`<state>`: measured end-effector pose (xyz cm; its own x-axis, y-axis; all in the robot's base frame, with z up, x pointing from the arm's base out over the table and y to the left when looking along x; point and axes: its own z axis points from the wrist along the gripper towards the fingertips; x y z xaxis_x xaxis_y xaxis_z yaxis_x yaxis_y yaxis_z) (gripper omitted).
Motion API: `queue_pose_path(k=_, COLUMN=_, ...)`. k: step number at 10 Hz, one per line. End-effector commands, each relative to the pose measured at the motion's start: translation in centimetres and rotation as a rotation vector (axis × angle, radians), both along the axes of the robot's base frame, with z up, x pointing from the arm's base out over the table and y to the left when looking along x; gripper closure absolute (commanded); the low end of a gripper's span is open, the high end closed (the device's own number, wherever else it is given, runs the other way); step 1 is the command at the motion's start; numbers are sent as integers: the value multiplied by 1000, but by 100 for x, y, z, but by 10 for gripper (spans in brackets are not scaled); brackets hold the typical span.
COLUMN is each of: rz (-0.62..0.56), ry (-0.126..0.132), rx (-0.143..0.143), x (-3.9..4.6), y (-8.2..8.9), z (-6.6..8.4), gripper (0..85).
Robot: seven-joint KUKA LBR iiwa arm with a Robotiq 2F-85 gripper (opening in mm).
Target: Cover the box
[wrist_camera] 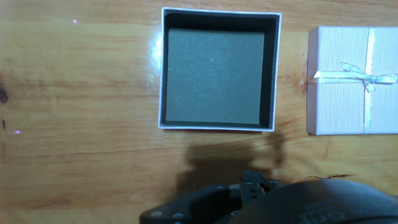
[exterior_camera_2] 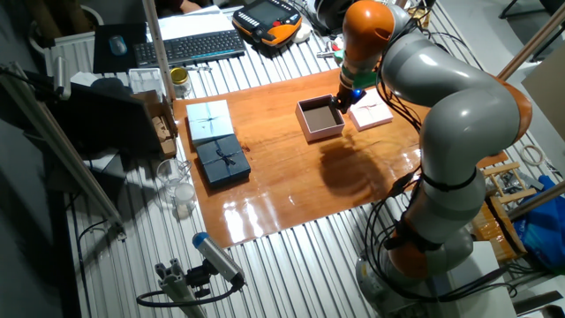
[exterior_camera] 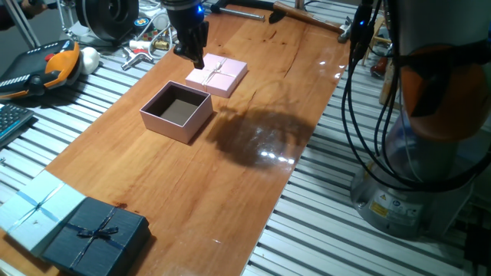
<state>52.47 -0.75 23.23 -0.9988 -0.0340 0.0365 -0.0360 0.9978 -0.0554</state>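
Two pink pieces are seen near the middle of the wooden table (exterior_camera: 230, 184): the open box (exterior_camera: 176, 110), with its dark inside showing, and its lid (exterior_camera: 217, 74), tied with a thin pale ribbon, lying flat at about two o'clock from the box, close by but apart from it. In the hand view the box is found at twelve o'clock and the lid at two o'clock, cut by the right edge. The gripper (exterior_camera: 195, 57) is held over the near edge of the lid, above the gap between lid and box; its fingers are together, and nothing is seen held in them. At seven o'clock from the box, at the table's corner, a dark navy box (exterior_camera: 97, 234) with a bow is set beside a light blue box (exterior_camera: 38, 208).
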Motion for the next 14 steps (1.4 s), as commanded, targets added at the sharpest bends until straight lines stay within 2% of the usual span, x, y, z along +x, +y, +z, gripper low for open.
queue_pose_path(k=1, rz=-2, ry=2, rx=3, x=0, y=0, z=-1, gripper=850)
queue_pose_path(k=8, rz=-5, ry=8, rx=20, x=3, y=28, z=-11, gripper=850)
queue_pose_path(k=12, rz=-23, ry=1, rx=14, x=6, y=36, z=-10, gripper=850)
queue_pose_path(k=14, rz=-63, ry=17, rx=3, x=6, y=36, z=-10, gripper=850)
